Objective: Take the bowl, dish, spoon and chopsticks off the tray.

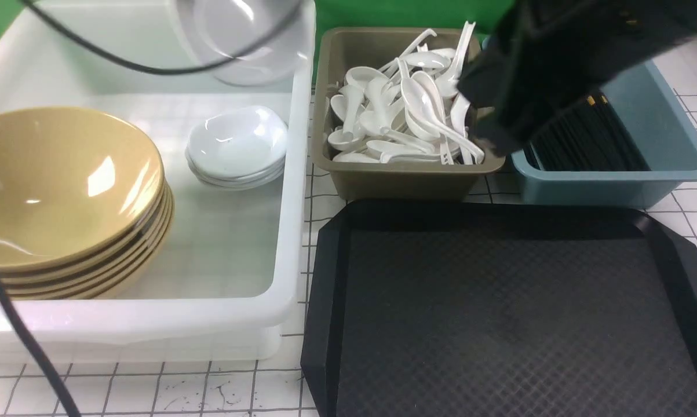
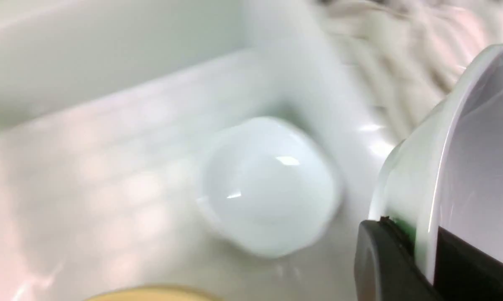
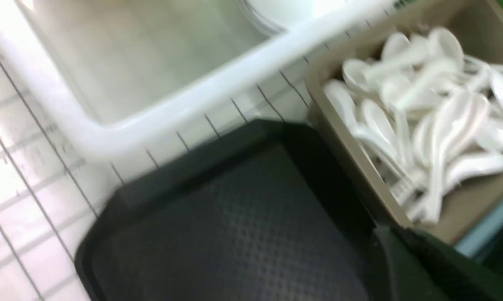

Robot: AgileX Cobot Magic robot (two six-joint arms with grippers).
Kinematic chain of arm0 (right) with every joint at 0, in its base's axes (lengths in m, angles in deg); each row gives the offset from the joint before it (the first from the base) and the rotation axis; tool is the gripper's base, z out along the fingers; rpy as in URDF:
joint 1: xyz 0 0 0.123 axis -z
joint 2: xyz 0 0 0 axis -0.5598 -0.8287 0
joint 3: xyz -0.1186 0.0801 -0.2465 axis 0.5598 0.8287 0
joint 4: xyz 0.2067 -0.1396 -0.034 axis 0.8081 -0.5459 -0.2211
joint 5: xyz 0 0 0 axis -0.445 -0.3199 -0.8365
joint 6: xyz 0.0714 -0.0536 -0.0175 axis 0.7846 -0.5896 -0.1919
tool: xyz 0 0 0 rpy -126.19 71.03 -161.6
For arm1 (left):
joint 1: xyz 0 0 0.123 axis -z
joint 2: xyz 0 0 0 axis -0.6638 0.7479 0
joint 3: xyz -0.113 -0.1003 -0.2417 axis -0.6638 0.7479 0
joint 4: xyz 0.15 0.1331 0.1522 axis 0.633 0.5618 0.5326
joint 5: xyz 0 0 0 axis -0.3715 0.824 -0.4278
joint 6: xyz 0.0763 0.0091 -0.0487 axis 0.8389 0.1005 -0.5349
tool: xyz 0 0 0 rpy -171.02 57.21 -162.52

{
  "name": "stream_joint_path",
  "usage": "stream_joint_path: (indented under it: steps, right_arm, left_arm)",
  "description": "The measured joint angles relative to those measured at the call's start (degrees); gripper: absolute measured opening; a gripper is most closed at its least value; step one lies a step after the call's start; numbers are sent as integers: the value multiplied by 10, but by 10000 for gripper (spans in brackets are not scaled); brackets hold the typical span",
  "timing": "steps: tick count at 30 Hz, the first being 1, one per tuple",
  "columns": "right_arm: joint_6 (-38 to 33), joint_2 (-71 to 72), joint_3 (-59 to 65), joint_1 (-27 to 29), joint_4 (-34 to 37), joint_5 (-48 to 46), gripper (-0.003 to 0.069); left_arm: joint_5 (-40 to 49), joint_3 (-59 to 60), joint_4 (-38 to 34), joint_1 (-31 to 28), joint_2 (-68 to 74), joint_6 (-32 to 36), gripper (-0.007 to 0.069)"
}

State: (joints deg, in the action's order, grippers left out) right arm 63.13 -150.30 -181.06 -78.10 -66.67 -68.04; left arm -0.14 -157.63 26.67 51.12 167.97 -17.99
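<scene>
Tabletop (image 1: 209,388): white, marked with a grid.

Tray (image 1: 516,313): sits at the near right part of the tabletop, its left rim just beside the white tub (image 1: 290,191).

White tub: runs along the left edge of the tabletop.
- A stack of bowls (image 1: 64,191) stands in its near left part.
- A stack of dishes (image 1: 237,145) stands towards its right wall, apart from the bowls.

Left pincer (image 2: 427,267): the black fingers (image 2: 381,263) are pressed together on the rim of one dish (image 2: 464,159).
- The wrist view shows this dish held on edge.
- It is raised above the tub floor and clear of the stack of dishes (image 2: 268,184) below.
- In the front view the same dish (image 1: 244,40) shows blurred over the far part of the tub.
- A black cable (image 1: 139,66) crosses in front of it.

Brown bin (image 1: 406,179): stands behind the tray towards the far edge of the tabletop and holds a loose pile of spoons (image 1: 406,110).

Blue bin (image 1: 667,150): stands just right of the brown bin, near the far right corner. It holds the chopsticks (image 1: 591,142), a dark bundle with gold bands showing.

Right pincer (image 1: 493,136): a blurred dark mass above the gap between the brown and blue bins. Its jaws are slightly open, most likely stopped by something thin, and the pictures do not show anything between them.
</scene>
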Motion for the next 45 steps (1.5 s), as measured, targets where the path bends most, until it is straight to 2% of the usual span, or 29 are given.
stream_joint_path:
  steps: [4,8,17,22,26,31,32,34,37,40,42,45]
  right_arm:
    - [-1,-30,-2,0,7,33,48]
    - [-13,-57,-2,0,8,41,48]
    - [-30,-83,-2,0,8,47,48]
    - [-49,-84,-2,0,7,49,48]
    - [-58,-84,-2,0,7,49,48]
    - [-59,-84,-2,0,-7,35,48]
    - [-59,-84,-2,0,-8,34,48]
    - [-57,-84,-2,0,-22,18,48]
    - [-49,-79,-2,0,-31,-3,48]
    - [-40,-70,-2,0,-31,-16,48]
    - [-31,-50,-2,0,-26,-38,48]
    - [-29,-33,0,0,-19,-46,48]
  left_arm:
    - [-14,42,-42,-59,14,17,3]
    - [-71,80,-71,-87,53,21,3]
    - [-122,93,-124,-92,162,43,3]
    - [-139,93,-129,-93,201,64,30]
    - [-146,93,-127,-94,208,90,111]
    - [-136,71,-114,-94,207,119,337]
    - [-136,68,-114,-94,206,119,345]
    - [-100,31,-98,-94,198,119,424]
    - [-37,-33,-72,-92,182,118,468]
    - [-19,-68,-54,-91,161,92,463]
    - [-10,-78,-35,-91,111,56,416]
    - [-7,-63,-27,-91,51,50,345]
